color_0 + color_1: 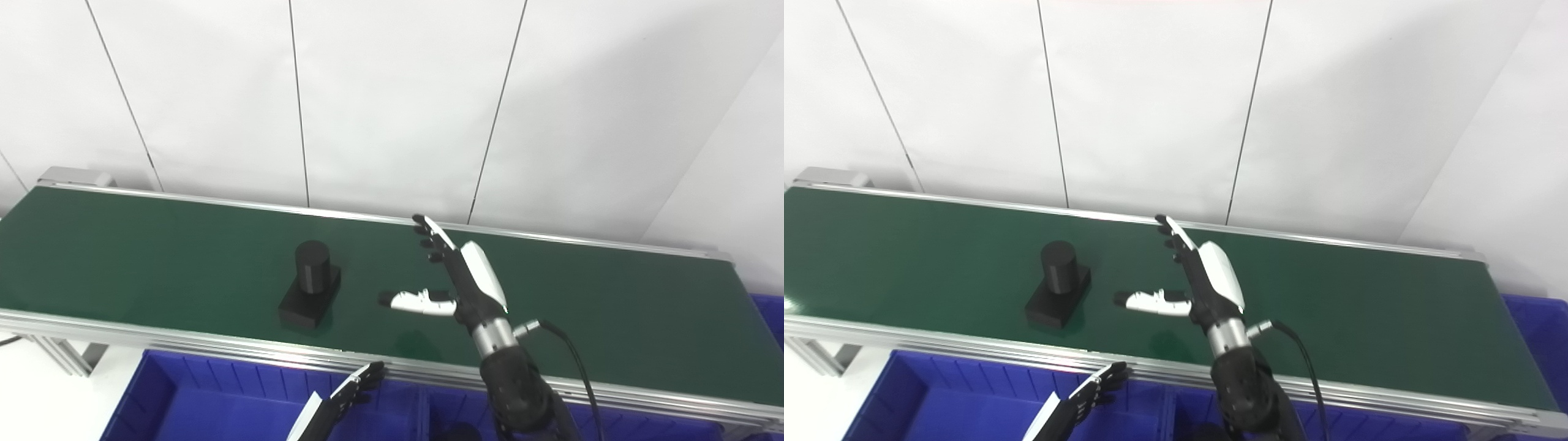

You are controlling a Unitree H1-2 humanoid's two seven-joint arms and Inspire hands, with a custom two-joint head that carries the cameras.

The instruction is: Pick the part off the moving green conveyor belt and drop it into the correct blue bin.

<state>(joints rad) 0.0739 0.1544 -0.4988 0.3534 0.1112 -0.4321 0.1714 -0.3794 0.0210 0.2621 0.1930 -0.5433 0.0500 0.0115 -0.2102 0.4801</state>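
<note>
We wait for the part [310, 285] — right hand [460, 277] spread, empty.
It hovers mid-belt [612, 306] downstream; left hand [343, 395], fingers straight, idles over the blue bin [184, 398] — near edge.

Open green conveyor belt [612, 306] lies on both sides of the black part [310, 285], the sole obstacle standing on it. The right hand [456, 272] hangs over the belt beside the part, fingers spread, bare belt between them. The left hand [352, 392] sits low over the blue bin [184, 392], before the belt's near rail [184, 340].
</note>
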